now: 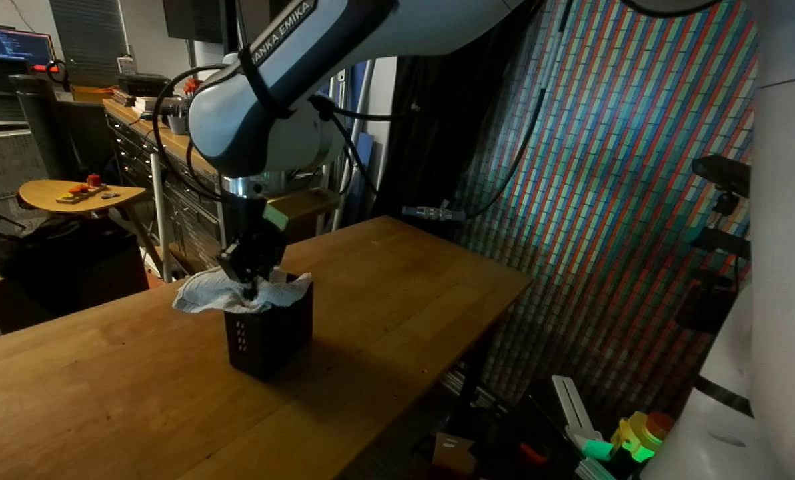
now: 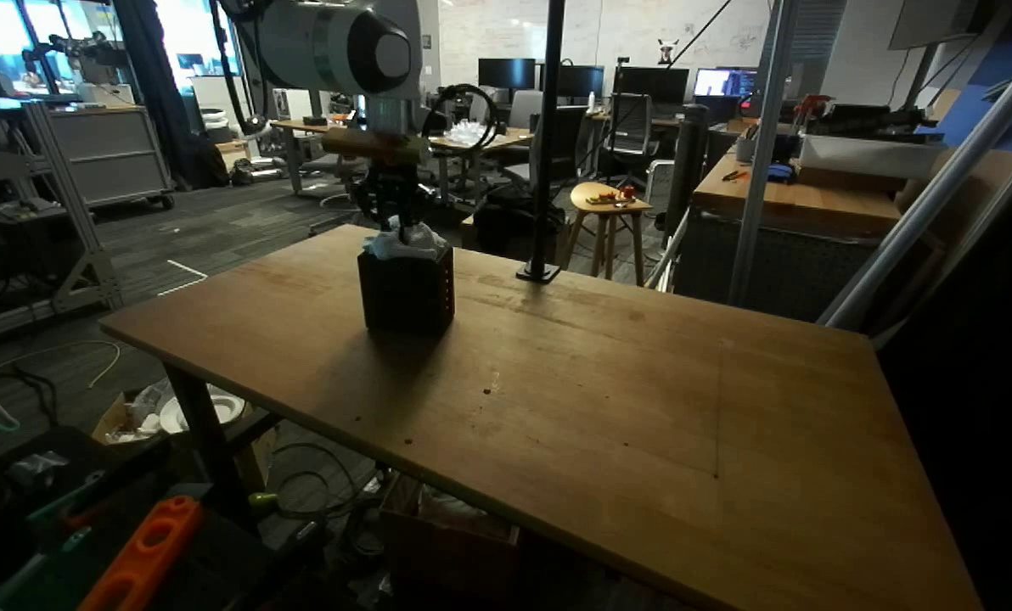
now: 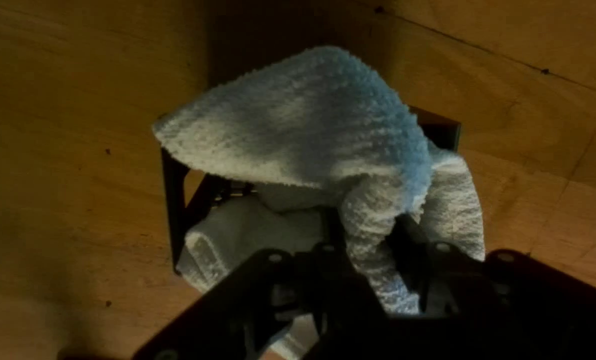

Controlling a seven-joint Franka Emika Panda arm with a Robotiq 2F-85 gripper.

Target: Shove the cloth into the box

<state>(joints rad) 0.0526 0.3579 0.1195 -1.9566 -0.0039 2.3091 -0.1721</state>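
The black box (image 1: 274, 340) stands upright on the wooden table in both exterior views (image 2: 408, 293). Its left rim (image 3: 172, 220) and a far corner show in the wrist view. The pale rumpled cloth (image 1: 204, 293) lies bunched over the box's open top (image 2: 406, 246). Part of it is down inside the opening, and folds hang over the rim on more than one side (image 3: 298, 115). My gripper (image 1: 251, 288) points down over the box, its fingertips in the cloth (image 2: 397, 231). In the wrist view the fingers (image 3: 369, 232) are partly open around a bunched fold. Much of the box's inside is hidden.
The wooden table (image 2: 642, 407) has a black vertical pole (image 2: 548, 153) with a foot plate at its edge, to the right of the box in that exterior view. A small stool (image 1: 81, 195) stands beyond the table.
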